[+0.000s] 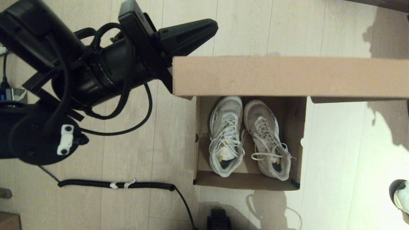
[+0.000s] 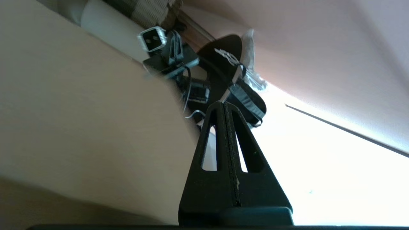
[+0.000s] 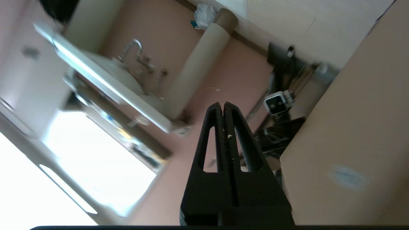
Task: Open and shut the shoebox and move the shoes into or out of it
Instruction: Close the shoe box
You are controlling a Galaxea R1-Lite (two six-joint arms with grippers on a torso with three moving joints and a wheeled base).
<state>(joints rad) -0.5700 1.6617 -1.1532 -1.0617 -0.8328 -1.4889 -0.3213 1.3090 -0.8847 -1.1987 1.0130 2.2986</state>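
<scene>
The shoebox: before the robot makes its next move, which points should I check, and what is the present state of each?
1. Lid raised, shoebox open: ok.
2. Both shoes inside, side by side, toes toward the lid: ok.
3. Laces inside the box walls: ok for most; one loop near the right wall, cannot tell.
4. Left gripper shut, empty, beside the lid's left end: ok.
5. Left gripper touching the lid: cannot tell.
6. Right gripper shut, empty, near a cardboard face; its place relative to the box: cannot tell.
</scene>
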